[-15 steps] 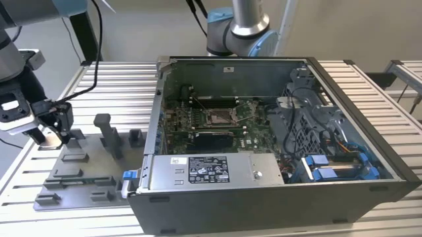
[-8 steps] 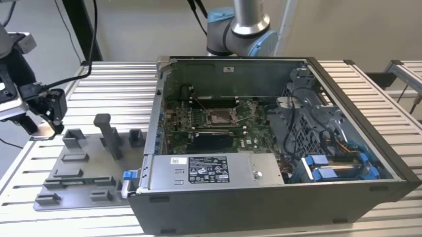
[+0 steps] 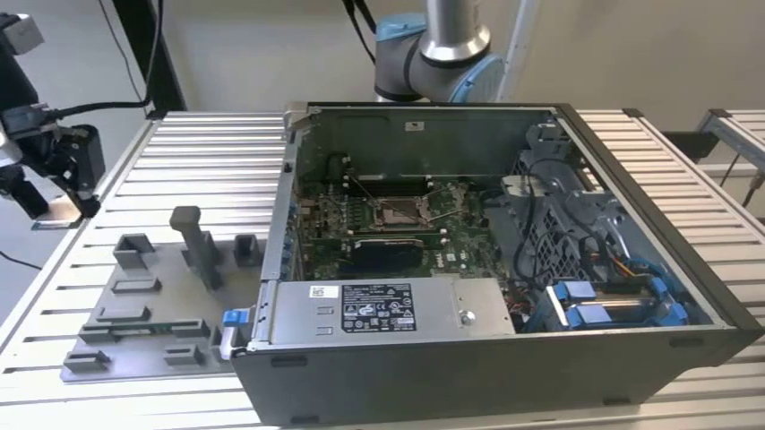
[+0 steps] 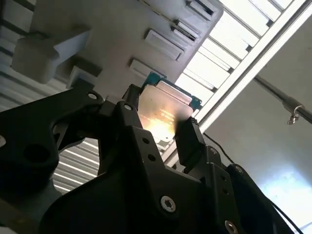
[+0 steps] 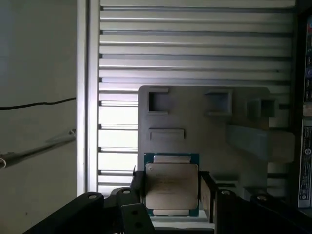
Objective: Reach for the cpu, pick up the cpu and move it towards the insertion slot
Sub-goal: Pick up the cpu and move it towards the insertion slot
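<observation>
You have the cpu (image 5: 171, 187) in hand. Judged from both wrist views, the reach and the pick are done, and what is left is nearly all of the carry.

In the first wrist view the chip sits between the jaws. Its pale face is turned to the camera, a thin green rim shows round it, and the grey fixture (image 5: 195, 122) lies behind it. It looks lifted clear of the fixture rather than resting on it, though you cannot check the gap from these angles.

The jaws stand narrow, closed to the chip's width. One black finger (image 5: 207, 195) presses against each of two opposite edges. The second wrist view shows the same grip from another angle: the chip is clamped by its edges and most of its face is bare beyond the tips. Nothing else touches it.

Now place it against the case (image 3: 502, 376). In the exterior view the jaws hang well apart from the case, off to the exterior view's left of it. They are beyond the fixture and near the edge of the worktop (image 3: 203, 152).

The slot (image 3: 400, 212) lies inside the case, in the middle of the green board (image 3: 317, 228). So the cpu is outside the case, with the fixture between it and the case wall. It is not yet anywhere near the slot.
</observation>
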You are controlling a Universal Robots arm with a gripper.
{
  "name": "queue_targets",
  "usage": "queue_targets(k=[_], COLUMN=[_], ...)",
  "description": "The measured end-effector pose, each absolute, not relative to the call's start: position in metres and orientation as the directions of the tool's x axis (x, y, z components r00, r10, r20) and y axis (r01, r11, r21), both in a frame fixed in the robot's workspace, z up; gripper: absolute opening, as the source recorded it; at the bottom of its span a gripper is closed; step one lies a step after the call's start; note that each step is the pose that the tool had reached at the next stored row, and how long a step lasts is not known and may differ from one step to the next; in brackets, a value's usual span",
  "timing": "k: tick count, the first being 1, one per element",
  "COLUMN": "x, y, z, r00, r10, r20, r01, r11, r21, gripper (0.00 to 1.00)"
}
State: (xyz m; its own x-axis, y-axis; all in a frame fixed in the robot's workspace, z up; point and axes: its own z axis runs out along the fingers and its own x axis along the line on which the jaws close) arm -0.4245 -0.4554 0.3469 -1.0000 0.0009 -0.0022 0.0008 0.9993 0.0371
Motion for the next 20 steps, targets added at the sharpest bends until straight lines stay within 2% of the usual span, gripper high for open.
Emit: queue_targets(k=[11, 20], x=[-0.425, -0.424], y=[-0.454, -0.454], z=[0.393, 0.394], r00=[-1.000, -1.000], r10=[0.001, 0.001], r20=[-0.002, -0.003], r01=[0.001, 0.001], r11=[0.999, 0.999], r21=[0.037, 0.037], gripper=[0.00, 0.00])
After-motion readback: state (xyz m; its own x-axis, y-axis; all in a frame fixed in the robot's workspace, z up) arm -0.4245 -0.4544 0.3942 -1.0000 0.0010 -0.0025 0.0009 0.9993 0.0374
